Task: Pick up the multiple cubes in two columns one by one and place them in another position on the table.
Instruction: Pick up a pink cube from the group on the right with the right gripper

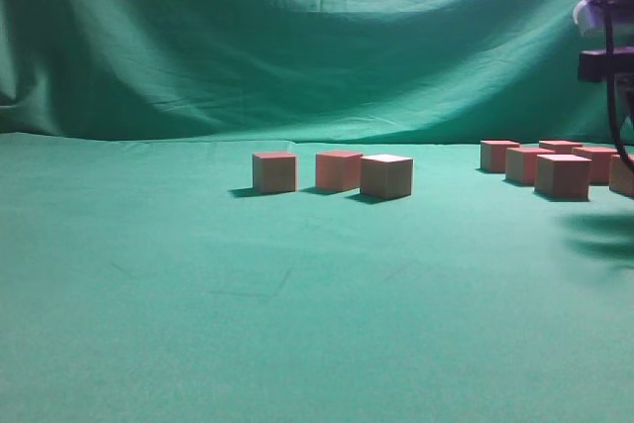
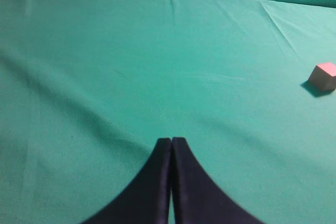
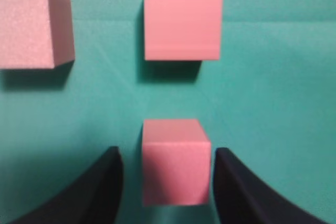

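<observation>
A pink cube (image 3: 176, 161) sits low in frame between the right gripper's (image 3: 167, 182) spread jaws — untouched; left gripper (image 2: 171, 148) is pressed closed.

My right gripper (image 3: 167, 179) is spread wide, a dark finger (image 3: 102, 182) on each side of the nearest pink cube (image 3: 175, 161). Beyond that cube sits a second cube (image 3: 182, 19); a third cube (image 3: 34, 24) lies beyond and left, all on green cloth (image 3: 273, 77).
</observation>
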Available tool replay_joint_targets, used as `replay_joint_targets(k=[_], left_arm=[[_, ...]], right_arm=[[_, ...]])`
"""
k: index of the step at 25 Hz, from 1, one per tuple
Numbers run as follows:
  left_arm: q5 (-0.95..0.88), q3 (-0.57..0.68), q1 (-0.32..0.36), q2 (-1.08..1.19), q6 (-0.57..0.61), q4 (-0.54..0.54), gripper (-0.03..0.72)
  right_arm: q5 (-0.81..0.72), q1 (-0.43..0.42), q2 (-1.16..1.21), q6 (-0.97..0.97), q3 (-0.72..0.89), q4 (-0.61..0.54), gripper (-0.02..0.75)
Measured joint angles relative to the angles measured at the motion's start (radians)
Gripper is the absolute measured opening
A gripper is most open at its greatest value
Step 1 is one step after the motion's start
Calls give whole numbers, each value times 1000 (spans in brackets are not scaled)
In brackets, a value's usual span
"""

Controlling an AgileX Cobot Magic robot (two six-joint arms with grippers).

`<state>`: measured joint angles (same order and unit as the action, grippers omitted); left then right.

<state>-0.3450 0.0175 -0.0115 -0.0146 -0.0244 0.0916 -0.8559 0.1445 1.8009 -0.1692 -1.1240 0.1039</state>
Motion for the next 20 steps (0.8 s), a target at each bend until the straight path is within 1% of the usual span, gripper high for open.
replay_joint_targets(k=[4, 10, 14, 16, 20], left_arm=[[0, 0, 0, 0, 0, 0, 0], [0, 0, 0, 0, 0, 0, 0], [0, 0, 0, 0, 0, 0, 0], [0, 0, 0, 0, 0, 0, 0], [0, 0, 0, 0, 0, 0, 0]], right_arm=[[23, 0, 33, 1, 0, -1, 279], [20, -1, 34, 2, -5, -1, 288], [-79, 11, 23, 12, -58, -38, 288], [-131, 44, -5, 33, -101, -74, 288], [-213, 178, -56, 48, -206, -120, 288]])
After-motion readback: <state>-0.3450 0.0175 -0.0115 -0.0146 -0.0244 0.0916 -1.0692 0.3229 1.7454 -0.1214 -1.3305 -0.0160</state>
